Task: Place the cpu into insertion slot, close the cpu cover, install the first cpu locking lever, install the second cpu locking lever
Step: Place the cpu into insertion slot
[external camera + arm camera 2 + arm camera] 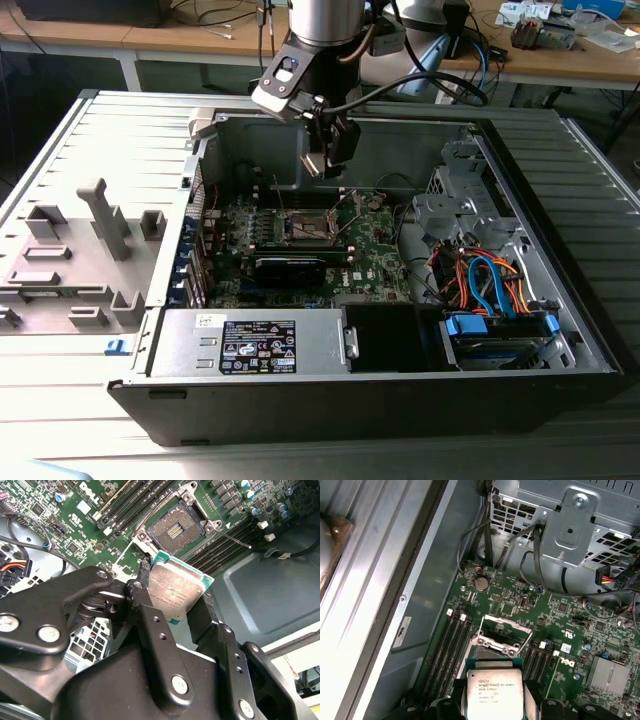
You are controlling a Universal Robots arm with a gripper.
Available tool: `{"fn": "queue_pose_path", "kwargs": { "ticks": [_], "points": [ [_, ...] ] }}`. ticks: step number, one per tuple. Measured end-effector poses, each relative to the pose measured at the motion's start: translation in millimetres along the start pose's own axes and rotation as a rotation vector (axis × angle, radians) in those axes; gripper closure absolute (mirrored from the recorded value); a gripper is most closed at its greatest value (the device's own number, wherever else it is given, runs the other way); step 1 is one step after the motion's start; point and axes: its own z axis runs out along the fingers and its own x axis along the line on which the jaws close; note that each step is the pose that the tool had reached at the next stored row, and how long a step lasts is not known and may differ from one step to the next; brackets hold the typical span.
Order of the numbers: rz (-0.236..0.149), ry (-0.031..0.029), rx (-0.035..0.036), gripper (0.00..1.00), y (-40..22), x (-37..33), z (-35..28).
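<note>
While the claw (174,602) is clamped on two opposite edges of the cpu (176,587), the square chip's silvery face is turned back toward the wrist. Just beyond the claw's tips sits the bare insertion slot (174,530), with the cpu cover (492,641) raised. The arm reaches steeply down into the open computer case (400,400).

Cpu (176,591) dull silvery metal; jaws matt black.
</note>
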Motion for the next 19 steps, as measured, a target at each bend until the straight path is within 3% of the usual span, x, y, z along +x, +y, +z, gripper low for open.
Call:
{"fn": "queue_pose_path", "kwargs": {
  "ticks": [19],
  "points": [
    [0.026, -0.002, -0.0005, 0.45, 0.0, 0.0, 0.4]
  ]
}}
